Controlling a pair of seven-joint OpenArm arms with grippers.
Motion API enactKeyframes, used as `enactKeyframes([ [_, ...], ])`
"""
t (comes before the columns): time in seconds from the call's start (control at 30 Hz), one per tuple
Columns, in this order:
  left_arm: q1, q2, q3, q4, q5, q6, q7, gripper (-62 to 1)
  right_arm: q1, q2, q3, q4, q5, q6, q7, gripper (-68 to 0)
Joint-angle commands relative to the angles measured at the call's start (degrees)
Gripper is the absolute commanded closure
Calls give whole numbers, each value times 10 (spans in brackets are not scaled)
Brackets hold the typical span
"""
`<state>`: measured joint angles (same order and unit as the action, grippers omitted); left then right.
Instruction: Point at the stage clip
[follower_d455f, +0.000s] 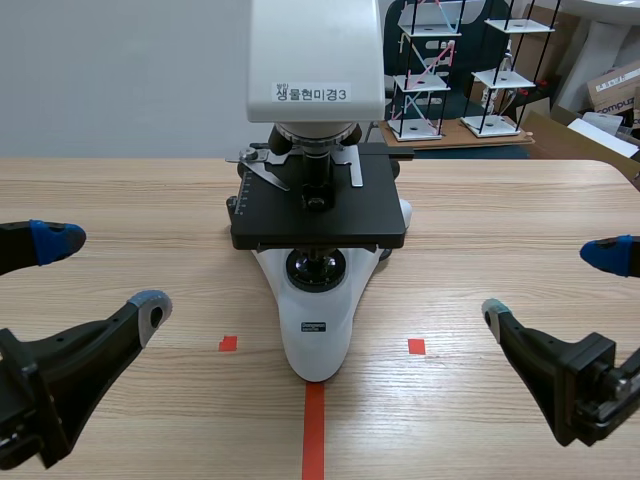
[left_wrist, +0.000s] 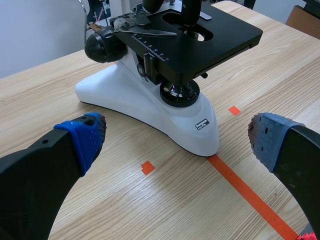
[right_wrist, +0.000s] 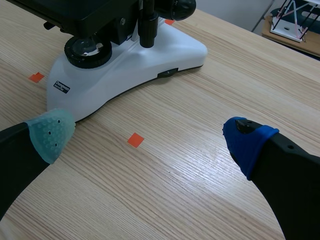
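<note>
1. The microscope (follower_d455f: 318, 200) is standing in the middle of the frame on the wooden table (follower_d455f: 500, 230). Its white base is pointing toward the bottom edge, where it is meeting the orange-red tape line (follower_d455f: 313, 430).
2. The stage clip (follower_d455f: 262, 168) is lying on the black stage (follower_d455f: 318, 225) just above the centre of the frame. It is a thin silvery arm at the stage's rear left, beside the objective lenses (follower_d455f: 315, 150). From the left wrist it is showing well ahead of the gripper, on top of the stage (left_wrist: 145, 32).
3. The left gripper (follower_d455f: 103, 275) is hovering at the lower left of the frame. Its jaws are gaping wide and holding nothing, and it is well apart from the microscope.
4. The right gripper (follower_d455f: 552, 287) is hovering at the lower right. It too is spread wide and empty, and well clear of the stage.
5. From the left wrist, the left gripper (left_wrist: 177, 137) is framing the nose of the base between its blue pads.
6. From the right wrist, the right gripper (right_wrist: 148, 136) is sitting over bare wood and a tape square (right_wrist: 135, 140), with the base just ahead.
</note>
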<state>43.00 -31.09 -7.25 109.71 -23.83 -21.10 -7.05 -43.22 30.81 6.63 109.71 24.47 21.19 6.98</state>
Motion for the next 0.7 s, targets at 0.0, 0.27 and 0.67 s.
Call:
enactKeyframes([
  [0.0, 0, 6, 1, 6, -4, 0, -8, -602, 2, 1, 4, 7, 2, -2, 8, -679],
  [0.27, 0, 6, 1, 6, -4, 0, -4, -602, 2, 1, 4, 7, 2, -2, 8, -679],
  [0.67, 0, 6, 1, 6, -4, 0, -4, -585, 2, 1, 4, 7, 2, -2, 8, -679],
])
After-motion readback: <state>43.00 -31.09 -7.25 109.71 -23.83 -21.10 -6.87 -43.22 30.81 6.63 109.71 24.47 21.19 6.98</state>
